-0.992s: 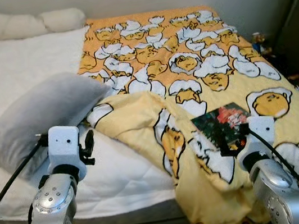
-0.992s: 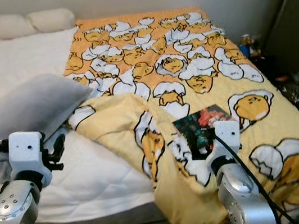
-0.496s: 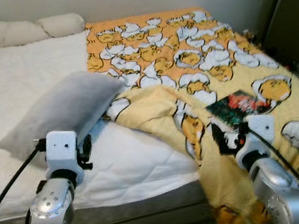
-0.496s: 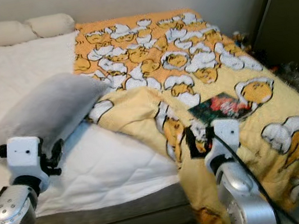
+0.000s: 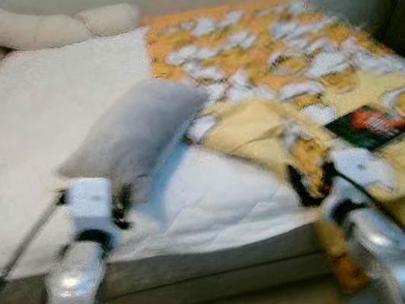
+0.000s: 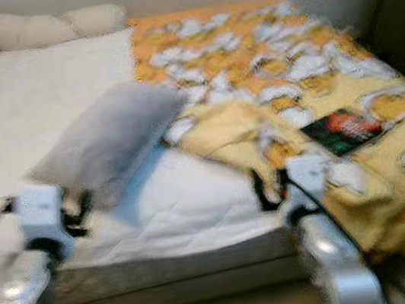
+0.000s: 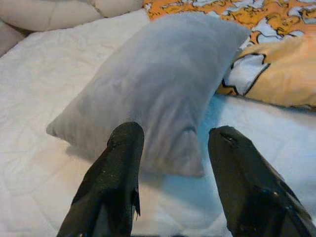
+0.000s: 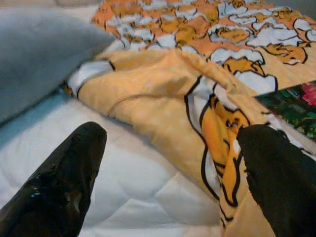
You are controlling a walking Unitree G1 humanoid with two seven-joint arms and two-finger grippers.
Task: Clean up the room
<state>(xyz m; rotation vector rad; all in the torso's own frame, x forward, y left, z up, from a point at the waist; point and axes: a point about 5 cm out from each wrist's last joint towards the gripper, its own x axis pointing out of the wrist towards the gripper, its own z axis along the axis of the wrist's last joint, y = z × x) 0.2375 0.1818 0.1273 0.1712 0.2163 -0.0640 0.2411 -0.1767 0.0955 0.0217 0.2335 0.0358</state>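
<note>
White quilted bedding covers the bed (image 5: 52,129), with the yellow-and-orange egg-print blanket (image 5: 344,75) bunched across its right half and cream bolsters (image 6: 36,28) at the head. A grey pillow (image 7: 158,89) lies mid-mattress, touching the blanket's folded edge. A dark picture book (image 5: 374,125) rests on the blanket. The left gripper (image 7: 173,148) hovers spread before the pillow; the right gripper (image 8: 173,163) gapes empty above the blanket fold.
</note>
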